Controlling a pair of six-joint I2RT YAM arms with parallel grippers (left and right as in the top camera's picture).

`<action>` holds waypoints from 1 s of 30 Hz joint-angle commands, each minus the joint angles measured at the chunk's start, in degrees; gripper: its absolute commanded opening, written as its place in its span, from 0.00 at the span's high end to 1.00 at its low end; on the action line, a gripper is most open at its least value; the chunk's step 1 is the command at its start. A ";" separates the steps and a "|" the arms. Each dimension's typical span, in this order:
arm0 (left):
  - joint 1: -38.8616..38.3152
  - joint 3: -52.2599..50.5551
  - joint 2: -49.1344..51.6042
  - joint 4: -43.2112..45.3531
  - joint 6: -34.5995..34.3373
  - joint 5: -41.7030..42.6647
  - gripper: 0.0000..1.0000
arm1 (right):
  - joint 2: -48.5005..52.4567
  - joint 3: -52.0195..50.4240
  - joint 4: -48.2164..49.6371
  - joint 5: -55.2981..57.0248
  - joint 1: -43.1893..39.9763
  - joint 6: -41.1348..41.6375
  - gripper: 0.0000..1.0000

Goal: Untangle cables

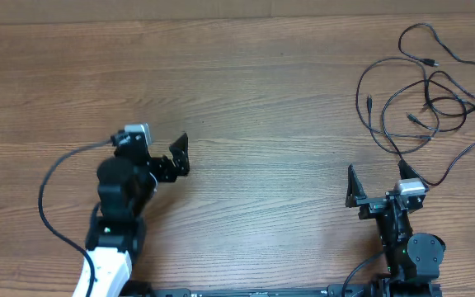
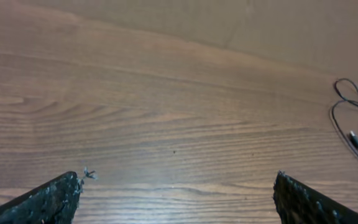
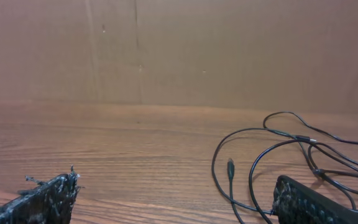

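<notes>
The cables [image 1: 427,106] lie in a loose tangle of thin black loops at the table's far right, with small plugs at several ends. My right gripper [image 1: 379,183] stands open just on the near side of them. In the right wrist view the cables [image 3: 230,168] spread ahead and to the right, and one loop runs up against my right fingertip [image 3: 291,193]; nothing lies between the jaws of the right gripper [image 3: 176,183]. My left gripper [image 1: 176,161] is open over bare wood at centre left, far from the tangle. From the left wrist, the left gripper [image 2: 178,183] sees the cables [image 2: 353,138] only at the right edge.
The wooden table [image 1: 246,91] has no other objects on it. A brown board wall [image 3: 179,50] rises behind its far edge. A thicker black wire [image 1: 44,190] loops out from my left arm's base at the near left.
</notes>
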 commanded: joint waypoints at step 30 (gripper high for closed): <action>-0.13 -20.17 -35.82 -11.74 2.19 -9.70 0.00 | -0.46 -0.61 0.31 0.57 -0.20 -0.07 0.00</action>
